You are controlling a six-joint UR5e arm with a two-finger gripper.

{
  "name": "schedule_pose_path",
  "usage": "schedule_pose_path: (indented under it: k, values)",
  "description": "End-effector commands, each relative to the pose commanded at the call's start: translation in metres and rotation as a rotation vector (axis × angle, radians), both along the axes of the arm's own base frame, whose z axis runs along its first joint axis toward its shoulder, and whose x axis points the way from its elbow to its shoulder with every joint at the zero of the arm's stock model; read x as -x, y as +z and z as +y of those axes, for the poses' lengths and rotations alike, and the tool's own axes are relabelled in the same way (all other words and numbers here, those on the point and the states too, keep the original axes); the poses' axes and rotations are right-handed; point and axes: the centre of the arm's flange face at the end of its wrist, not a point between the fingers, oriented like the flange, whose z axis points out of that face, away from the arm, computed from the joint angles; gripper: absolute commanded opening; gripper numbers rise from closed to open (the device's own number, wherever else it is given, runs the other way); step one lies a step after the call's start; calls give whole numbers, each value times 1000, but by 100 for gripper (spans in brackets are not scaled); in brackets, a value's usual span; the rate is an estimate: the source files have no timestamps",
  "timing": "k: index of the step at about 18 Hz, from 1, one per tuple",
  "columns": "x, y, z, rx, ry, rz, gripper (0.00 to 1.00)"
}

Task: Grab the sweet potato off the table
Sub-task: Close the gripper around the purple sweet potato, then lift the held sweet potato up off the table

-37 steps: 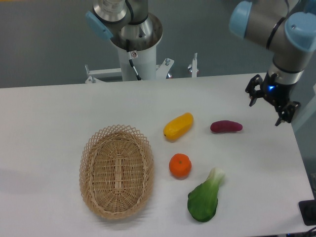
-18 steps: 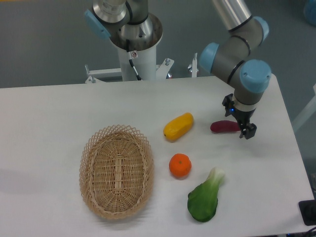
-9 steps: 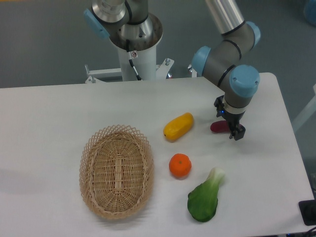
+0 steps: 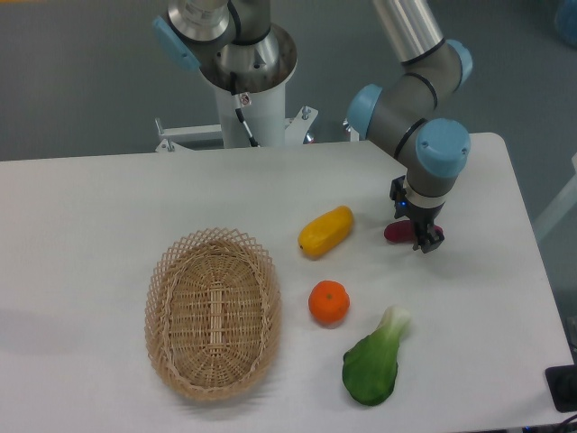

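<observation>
Spanning most of view: white matte counter (image 4: pixel 99 207), grey floor behind, robot pedestal (image 4: pixel 248 86) at far edge. Pincer (image 4: pixel 414 222) low over sweet potato (image 4: pixel 396 232), fingers straddling it; grip closure cannot tell. Sweet potato lies on counter, right of yellow fruit (image 4: pixel 325 231), mostly hidden by pincer.

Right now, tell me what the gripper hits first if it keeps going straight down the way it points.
Most likely the sweet potato, which lies on the table right under the gripper and is partly covered by it. Height above it is unclear from this single view.
</observation>
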Motion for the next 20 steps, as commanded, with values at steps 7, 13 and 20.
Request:
schedule_pose_path:
  k: [7,13,20]
  values:
    - [12,13,1,-11,11,29,43]
    - [29,57,9,-56,57,98,43]
    - [26,104,40,-225,157,120,36]
